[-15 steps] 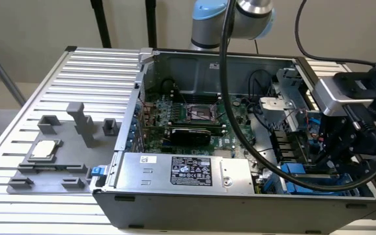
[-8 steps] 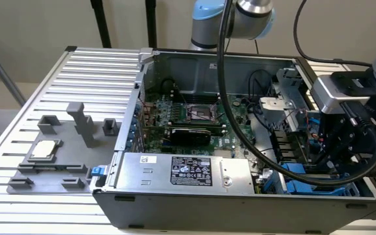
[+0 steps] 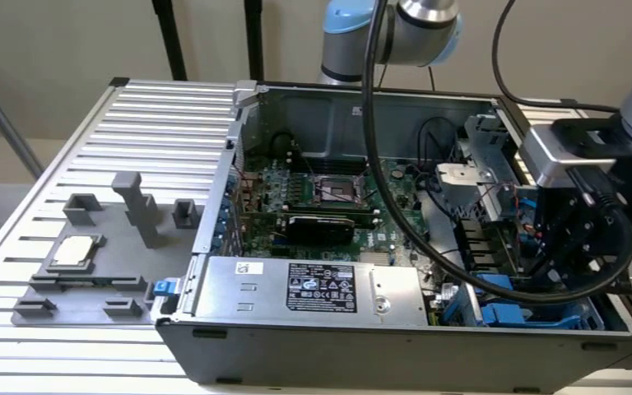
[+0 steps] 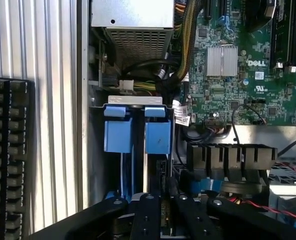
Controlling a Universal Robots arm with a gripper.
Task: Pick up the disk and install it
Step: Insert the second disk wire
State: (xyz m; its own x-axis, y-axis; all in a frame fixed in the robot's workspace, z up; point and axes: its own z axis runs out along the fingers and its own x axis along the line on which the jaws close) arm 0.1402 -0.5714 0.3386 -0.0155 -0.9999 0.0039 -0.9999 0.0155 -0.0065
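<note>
End effector lowered into the open grey metal computer case, at the drive bay on the exterior view's right; whether wide or narrow cannot be told. Directly ahead of it, just beside, the silver-grey disk in its bright blue plastic carrier, seated on edge in the bay, long axis running away from the wrist. Wrist pointing down.

I see a ribbed metal table carrying an open computer case, into whose near corner my gripper reaches. Well apart from the gripper, beside the case, a grey fixture plate lies on the slats, holding a small silver chip.
</note>
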